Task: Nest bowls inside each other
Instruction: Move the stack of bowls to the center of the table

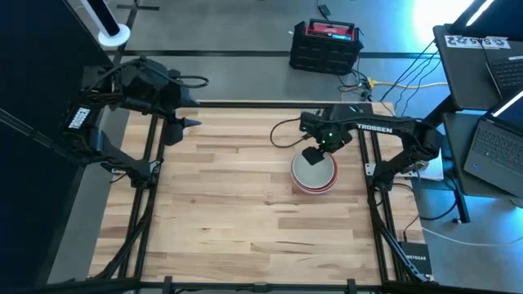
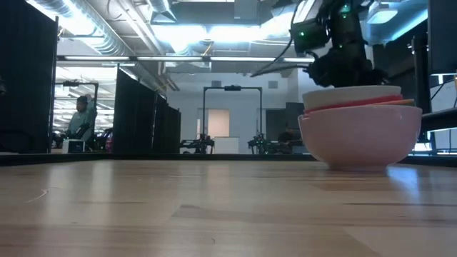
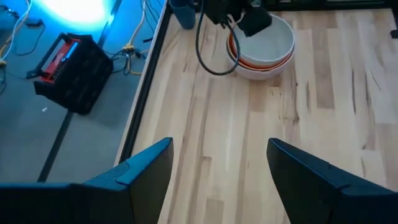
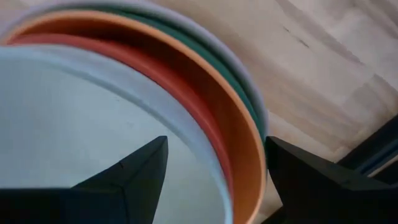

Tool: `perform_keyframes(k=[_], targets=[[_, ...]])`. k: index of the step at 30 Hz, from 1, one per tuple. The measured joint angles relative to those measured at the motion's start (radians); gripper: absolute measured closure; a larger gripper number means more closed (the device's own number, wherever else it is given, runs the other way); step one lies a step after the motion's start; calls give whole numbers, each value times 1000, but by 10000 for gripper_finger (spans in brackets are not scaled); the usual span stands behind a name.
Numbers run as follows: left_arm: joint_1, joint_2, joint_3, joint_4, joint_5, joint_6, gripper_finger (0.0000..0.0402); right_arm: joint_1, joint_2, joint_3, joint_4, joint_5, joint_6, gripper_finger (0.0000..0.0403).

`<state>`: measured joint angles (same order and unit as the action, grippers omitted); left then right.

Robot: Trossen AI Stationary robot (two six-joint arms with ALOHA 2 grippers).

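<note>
My right gripper (image 1: 313, 155) hangs just above the bowls (image 1: 315, 173), fingers spread and empty, one over the inside and one outside the rim. The bowls sit nested in one stack on the table (image 1: 245, 212), right of its middle: mint bowl (image 4: 74, 124) innermost, then red (image 4: 180, 93), orange (image 4: 230, 118), dark green (image 4: 239, 93), white outermost. My left gripper (image 1: 189, 122) waits at the far left edge, fingers apart, holding nothing.

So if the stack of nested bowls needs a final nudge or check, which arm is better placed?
Right. The right gripper hangs open directly over the nested bowl stack, with the rims of the stack filling its wrist view. The left gripper waits open near the table's far left corner, well away from the bowls.
</note>
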<state>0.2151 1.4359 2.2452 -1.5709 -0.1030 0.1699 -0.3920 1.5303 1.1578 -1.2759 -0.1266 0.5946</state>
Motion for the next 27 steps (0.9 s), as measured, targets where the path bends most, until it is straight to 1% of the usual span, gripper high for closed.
perform_keyframes(k=[3,6,8,12,13,14,27], targets=[[0,-10,0,0,2,0,158,0,0,-34,-2,-12,8,171],[0,-22,0,0,1,0,158,-2,-2,-46,-8,-18,9,210],[0,-26,0,0,1,1,158,-1,-2,-48,-9,-22,12,252],[0,-30,0,0,1,2,158,-2,-2,-48,6,-44,6,358],[0,-30,0,0,1,2,158,-2,-2,-48,14,-56,3,377],[0,-30,0,0,1,2,158,-2,-3,-47,25,-72,2,385],[0,-31,0,0,1,19,158,12,55,-43,229,-159,57,397]])
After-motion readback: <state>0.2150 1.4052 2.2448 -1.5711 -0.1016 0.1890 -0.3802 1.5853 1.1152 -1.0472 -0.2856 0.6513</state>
